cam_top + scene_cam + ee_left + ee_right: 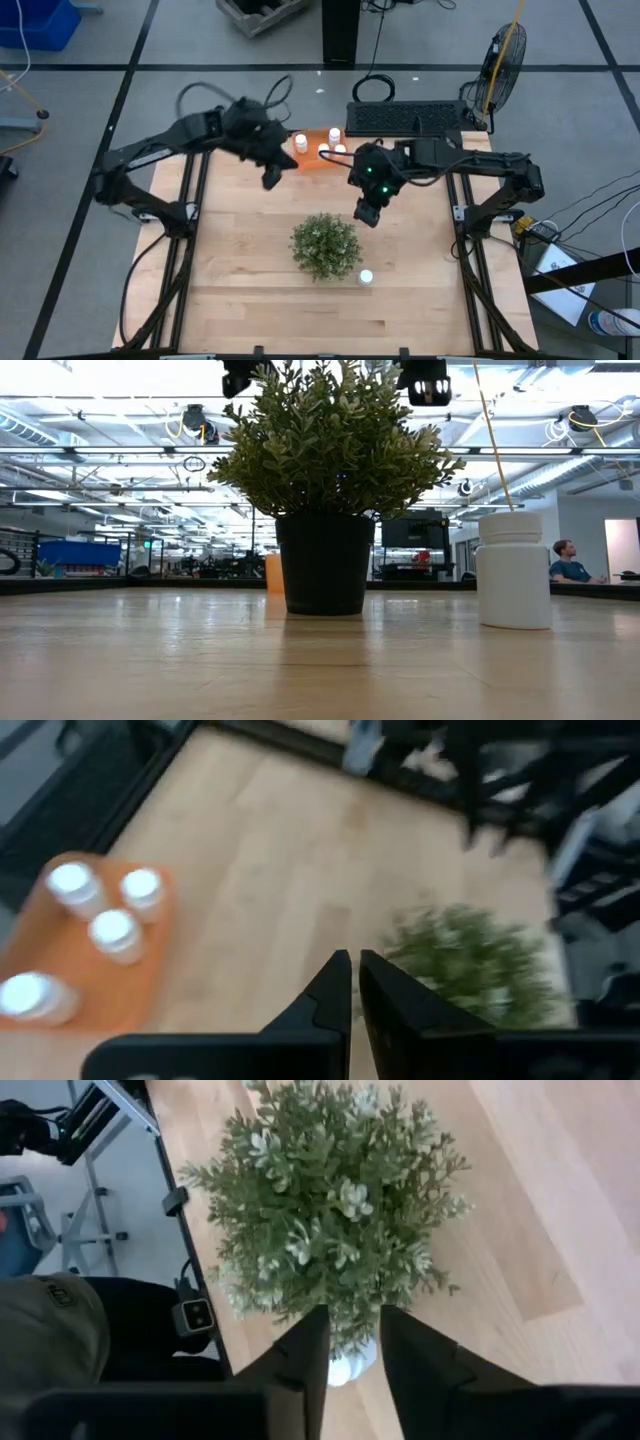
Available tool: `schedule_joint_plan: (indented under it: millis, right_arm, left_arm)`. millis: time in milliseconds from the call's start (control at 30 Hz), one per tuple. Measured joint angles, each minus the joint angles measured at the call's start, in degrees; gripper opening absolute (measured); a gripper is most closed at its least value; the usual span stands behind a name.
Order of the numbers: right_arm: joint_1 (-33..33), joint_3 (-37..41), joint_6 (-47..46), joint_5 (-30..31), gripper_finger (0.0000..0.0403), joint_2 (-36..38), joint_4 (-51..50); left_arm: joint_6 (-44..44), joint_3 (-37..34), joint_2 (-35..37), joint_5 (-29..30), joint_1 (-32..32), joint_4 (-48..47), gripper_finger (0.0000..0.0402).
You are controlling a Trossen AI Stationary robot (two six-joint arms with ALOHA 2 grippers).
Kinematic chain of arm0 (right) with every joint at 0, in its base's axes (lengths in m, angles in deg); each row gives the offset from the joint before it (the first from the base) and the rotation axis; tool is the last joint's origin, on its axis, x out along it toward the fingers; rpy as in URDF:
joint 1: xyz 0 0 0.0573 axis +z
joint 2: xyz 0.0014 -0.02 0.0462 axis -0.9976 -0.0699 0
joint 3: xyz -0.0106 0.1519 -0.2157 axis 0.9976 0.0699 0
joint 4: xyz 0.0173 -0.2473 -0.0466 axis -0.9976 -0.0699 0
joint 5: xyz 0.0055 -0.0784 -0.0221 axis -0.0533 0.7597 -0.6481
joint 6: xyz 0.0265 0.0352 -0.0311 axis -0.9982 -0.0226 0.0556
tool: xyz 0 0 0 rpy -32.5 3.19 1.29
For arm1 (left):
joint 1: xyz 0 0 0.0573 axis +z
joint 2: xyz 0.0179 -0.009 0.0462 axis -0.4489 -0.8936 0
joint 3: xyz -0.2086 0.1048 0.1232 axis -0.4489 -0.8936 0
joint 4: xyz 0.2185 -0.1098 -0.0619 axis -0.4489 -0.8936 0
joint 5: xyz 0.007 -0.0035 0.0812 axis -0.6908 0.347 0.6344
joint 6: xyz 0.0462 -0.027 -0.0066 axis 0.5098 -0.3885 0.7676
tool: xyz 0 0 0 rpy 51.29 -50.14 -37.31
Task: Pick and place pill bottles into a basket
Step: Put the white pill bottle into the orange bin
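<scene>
The orange basket [312,160] stands at the table's far middle and holds several white pill bottles [334,134]; it also shows in the left wrist view [90,990]. One more pill bottle [366,278] stands upright on its base on the table, near right of the plant, and is large in the low view [513,570]. My left gripper [270,178] hangs shut and empty above the table, just left of the basket [353,975]. My right gripper [366,214] hangs mostly shut and empty above the plant's far right side [350,1330]. The lone bottle [345,1368] shows between its fingers, far below.
A bushy green plant [325,245] in a dark pot [323,565] stands in the table's middle, between the basket and the lone bottle. A keyboard [408,118] lies past the far edge. Bare wood lies left of and in front of the plant.
</scene>
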Motion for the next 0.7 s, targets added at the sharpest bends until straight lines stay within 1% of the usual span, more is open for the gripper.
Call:
schedule_joint_plan:
  millis: [100, 200, 300, 367, 433, 467, 567, 633, 700]
  right_arm:
    - [1.56, 0.00, -0.16, 0.57, 0.0068, 0.86, 0.58]
    - [3.06, -0.07, -0.80, 1.37, 0.0057, 1.95, 0.61]
    - [6.31, -0.04, -1.43, 7.98, 0.0048, 3.57, -1.80]
    - [9.85, -0.04, -2.59, 14.60, 0.0043, 5.52, -2.92]
    - [13.60, -0.04, -5.23, 18.95, 0.0038, 7.34, -2.90]
    - [15.23, -0.03, -5.91, 19.67, 0.0036, 7.95, -2.34]
    - [18.15, 1.78, -4.61, 20.19, 0.0034, 8.49, 0.09]
    - [19.62, 3.39, -6.83, 21.54, 0.0033, 8.23, -0.37]
    - [20.76, 5.40, -9.82, 21.04, 0.0033, 8.25, -0.37]
  left_arm:
    - [-4.10, -9.99, 7.55, -0.08, -1.65, 3.68, 0.0029]
    - [-9.83, -22.15, 16.12, 3.21, -3.09, 8.36, 0.0016]
    - [-12.12, -32.81, 24.77, 5.19, -5.45, 14.43, 0.0005]
    - [-14.10, -37.89, 29.63, 7.21, -6.34, 16.35, 0.0010]
    - [-16.71, -41.14, 33.25, 9.83, -6.94, 18.46, 0.0020]
    - [-17.30, -42.29, 34.77, 10.76, -6.99, 19.25, 0.0025]
    - [-17.41, -44.53, 38.20, 13.37, -7.06, 19.77, 0.0035]
    - [-17.79, -45.64, 39.05, 16.00, -6.97, 19.42, 0.0040]
    - [-18.30, -46.26, 39.19, 16.92, -7.03, 19.09, 0.0041]
